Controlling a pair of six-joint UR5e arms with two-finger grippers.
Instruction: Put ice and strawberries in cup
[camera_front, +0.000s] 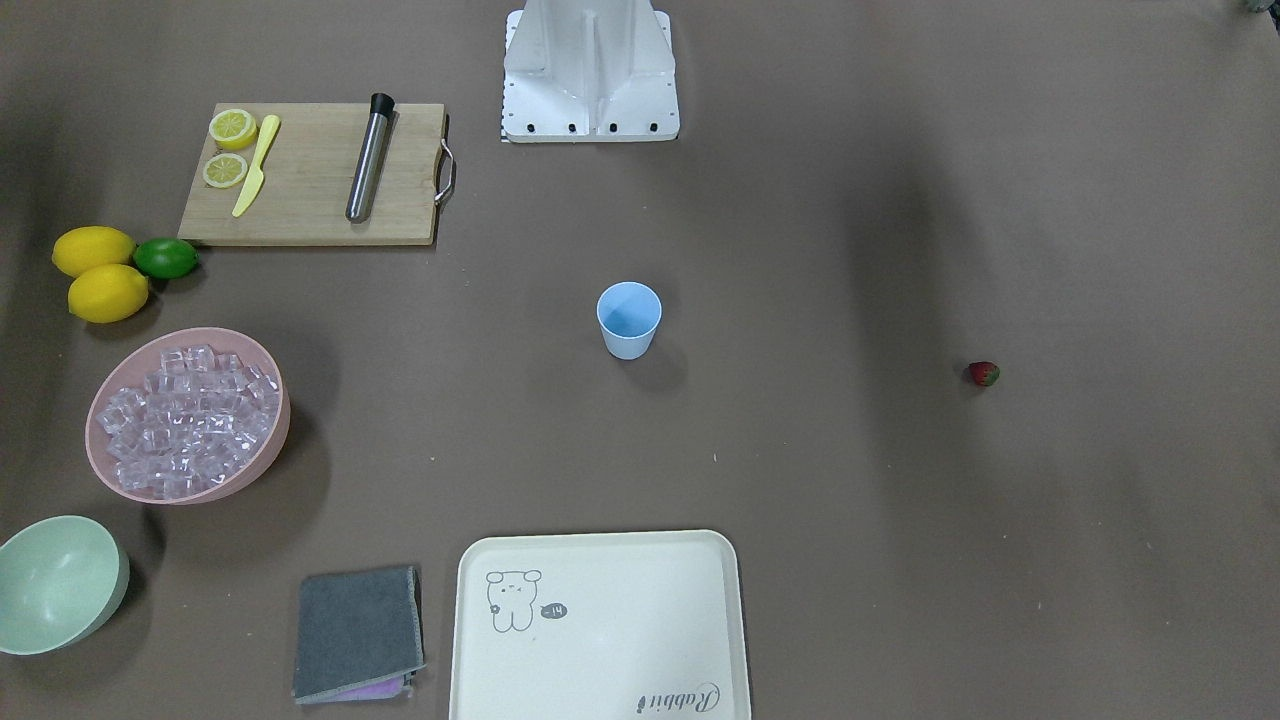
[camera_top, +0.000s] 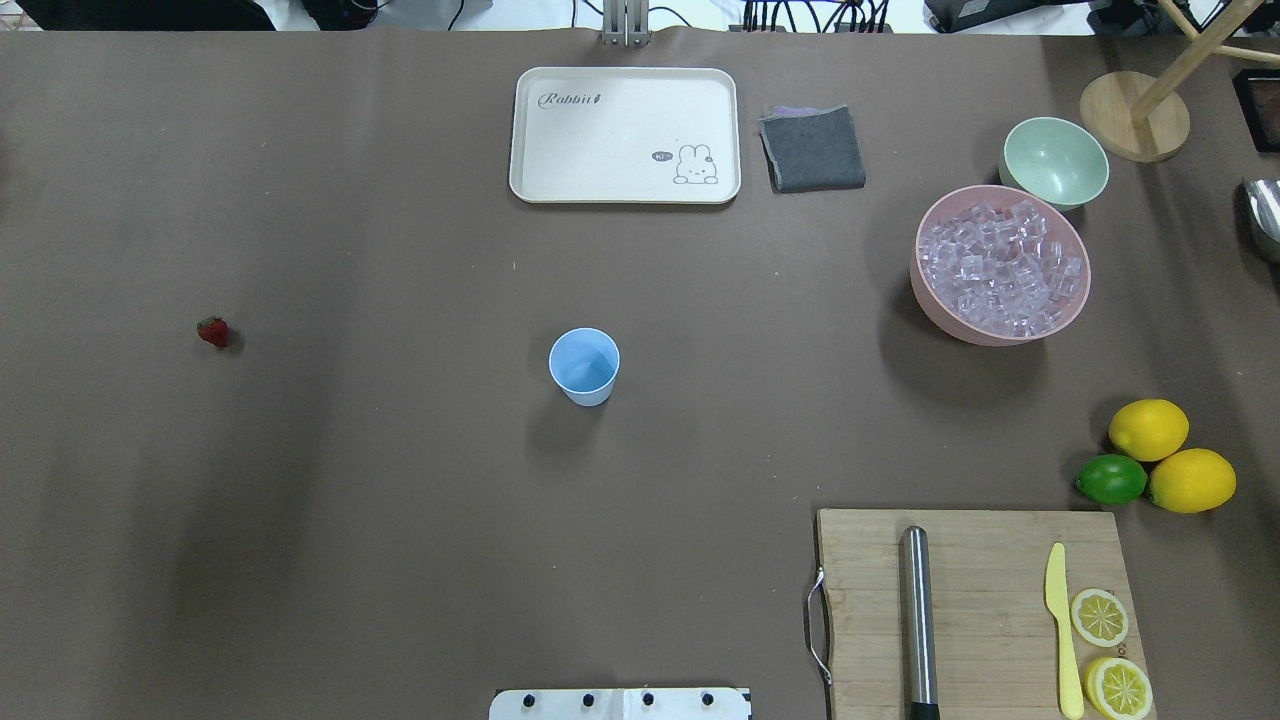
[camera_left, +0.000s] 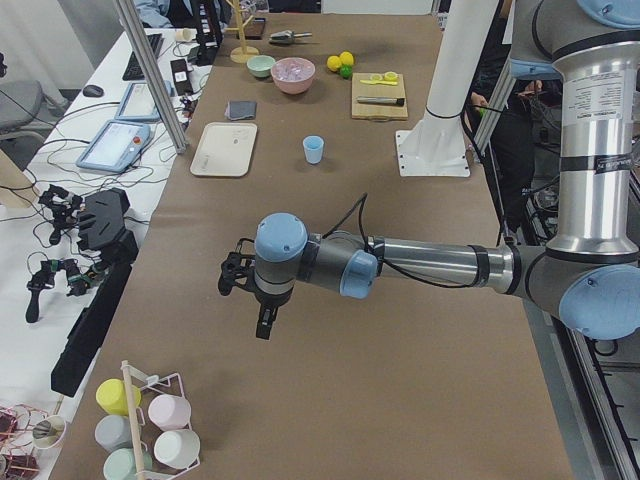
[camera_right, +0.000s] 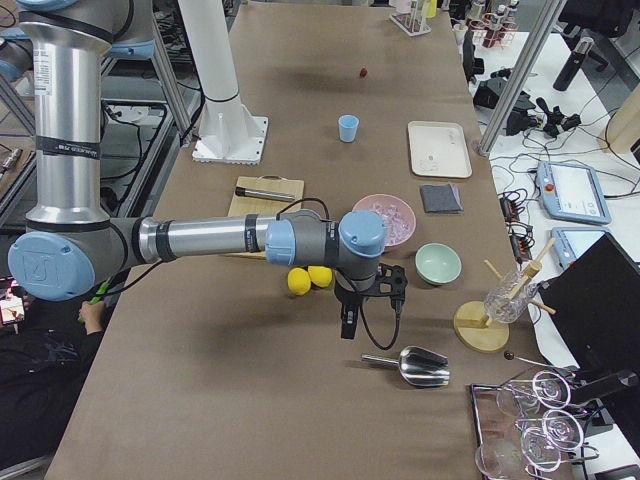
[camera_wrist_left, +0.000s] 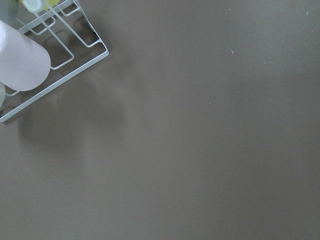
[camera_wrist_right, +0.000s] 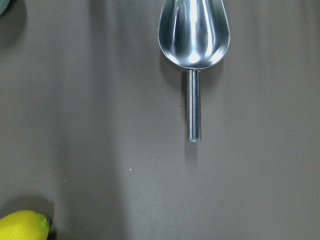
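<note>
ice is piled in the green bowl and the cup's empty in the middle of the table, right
Not quite. The ice is piled in the pink bowl, not the green bowl, which is empty beside it. The overhead view shows this plainly. The rest holds: the cup is empty in the middle of the table.

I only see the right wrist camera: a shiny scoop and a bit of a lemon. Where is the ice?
Observer: The ice is piled in a pink bowl on the robot's right side of the table.
Operator: Is anything in the cup yet?
Observer: No, the cup stands upright and empty near the table's middle.
Operator: And the strawberry?
Observer: The strawberry lies alone on the bare cloth, far over on the robot's left side.
</note>
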